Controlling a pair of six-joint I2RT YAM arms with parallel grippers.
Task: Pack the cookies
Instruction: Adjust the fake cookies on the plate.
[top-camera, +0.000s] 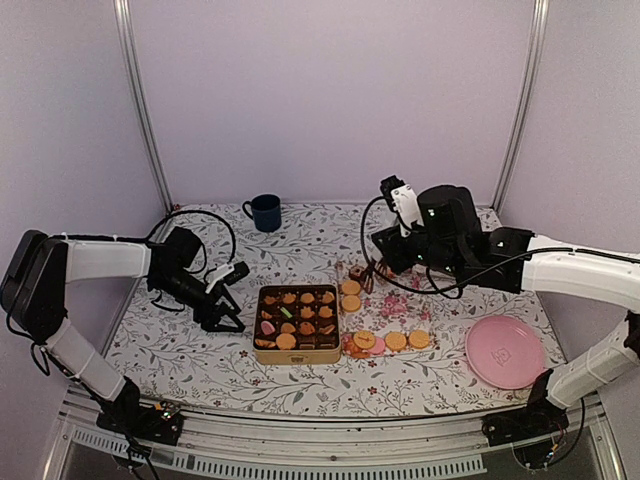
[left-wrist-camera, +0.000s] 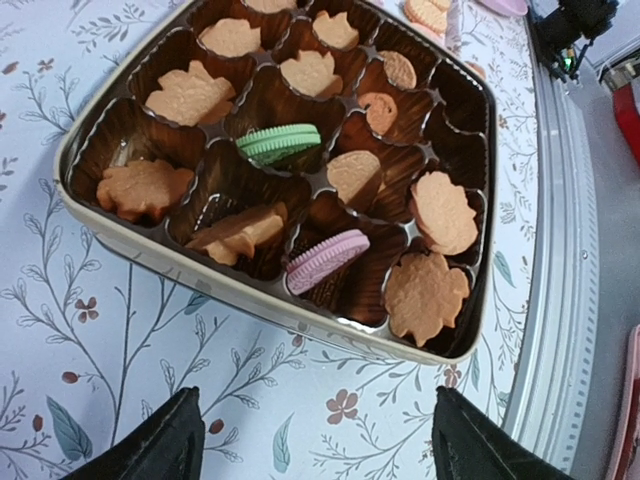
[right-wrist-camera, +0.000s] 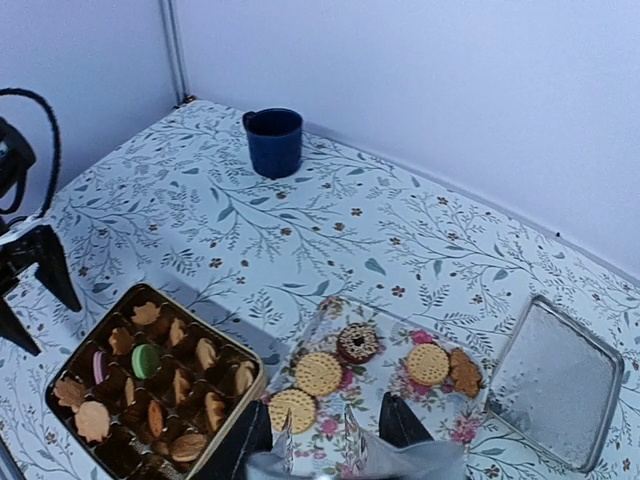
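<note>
Pink round sandwich cookie (left-wrist-camera: 328, 260) is leaning edgewise in the brown-lined gold tin (left-wrist-camera: 250, 298), long axis rising rightward — left gripper (left-wrist-camera: 315, 400) is spreading wide, empty; right gripper (right-wrist-camera: 325, 420): cannot tell.

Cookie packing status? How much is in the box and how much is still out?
Done: most cells of the box hold cookies.
In hand: no cookie visibly held. The left tool is open beside the box. The right tool is by the loose cookies, with clear plastic at its tip; grip unclear.
Left: several loose cookies lie right of the box, and a few cells look empty.
</note>
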